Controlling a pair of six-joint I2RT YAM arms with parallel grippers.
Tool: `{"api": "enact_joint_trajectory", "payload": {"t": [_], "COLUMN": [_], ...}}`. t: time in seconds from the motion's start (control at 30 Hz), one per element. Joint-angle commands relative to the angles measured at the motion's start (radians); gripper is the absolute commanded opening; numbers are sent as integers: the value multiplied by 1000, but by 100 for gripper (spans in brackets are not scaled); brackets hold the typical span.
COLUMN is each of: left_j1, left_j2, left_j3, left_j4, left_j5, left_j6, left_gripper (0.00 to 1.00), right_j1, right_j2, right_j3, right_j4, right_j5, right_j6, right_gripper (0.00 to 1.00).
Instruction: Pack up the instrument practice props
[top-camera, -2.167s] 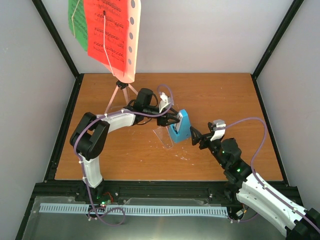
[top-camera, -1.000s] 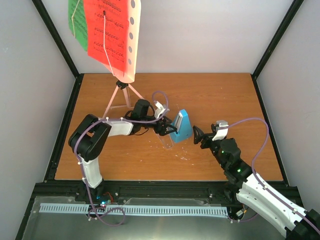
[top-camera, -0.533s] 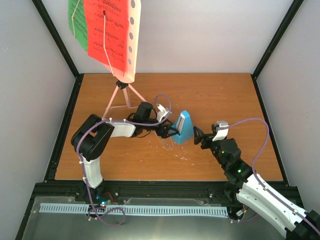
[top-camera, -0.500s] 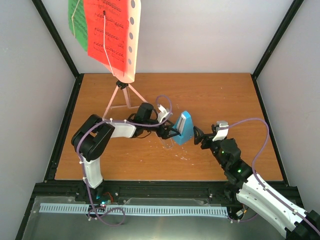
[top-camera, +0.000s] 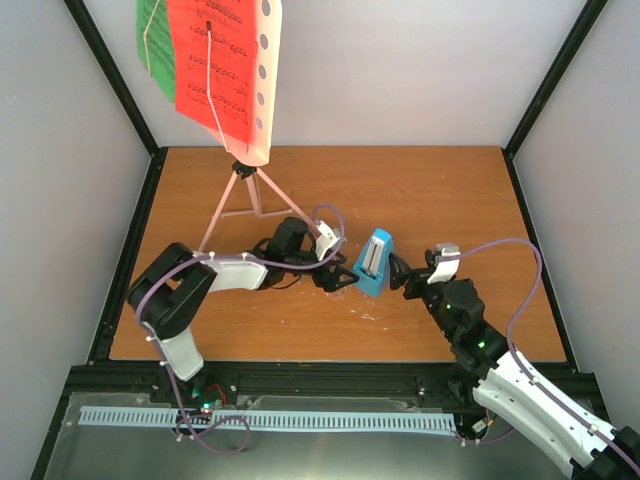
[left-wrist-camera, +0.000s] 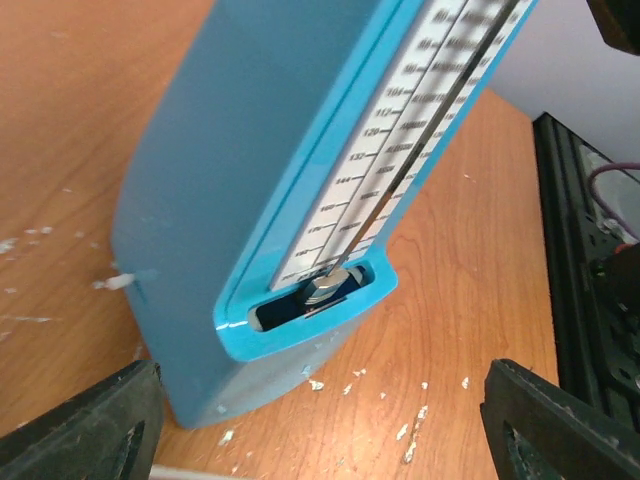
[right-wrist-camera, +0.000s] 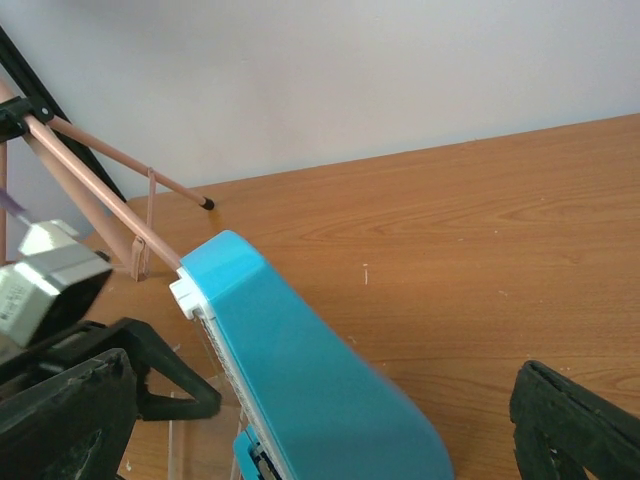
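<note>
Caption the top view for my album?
Left end effector and right end effector flank the blue metronome near a pink music stand.

One view looks down over the whole table (top-camera: 430, 190); both wrist views closely face the metronome (top-camera: 375, 262) from opposite sides.

metronome (left-wrist-camera: 250, 150) scale: 112, 120, 132, 144 | red page (top-camera: 210, 60): print unreadable

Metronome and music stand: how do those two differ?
The metronome is blue; the stand is pink. The metronome is small and squat, near the middle of the table; the stand rises tall at the back left. The metronome shows its numbered scale; the stand carries a red page and a green page. Both rest on the wooden table.
</note>
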Motion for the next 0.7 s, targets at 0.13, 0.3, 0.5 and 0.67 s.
{"api": "enact_joint_trajectory", "payload": {"t": [0.13, 0.3, 0.5, 0.67], "left_j1": [19, 71, 108, 110], "left_j2": [-144, -171, -144, -148], "left_j3": [-130, -155, -85, -50], "left_j4": [-47, -74, -204, -234], "left_j5": [-153, -112, -182, -201], "left_j6": [-5, -11, -59, -126], "left_gripper": [87, 87, 86, 87], "right_j1": [-5, -6, -5, -5], "right_j2": [-85, -147, -183, -219], "right_j3": [-22, -50, -51, -56], "right_j4": [-79, -90, -126, -166], "right_j5": [28, 25, 6, 18], "right_j6": [8, 29, 40, 50], "right_gripper": [100, 100, 100, 100]}}
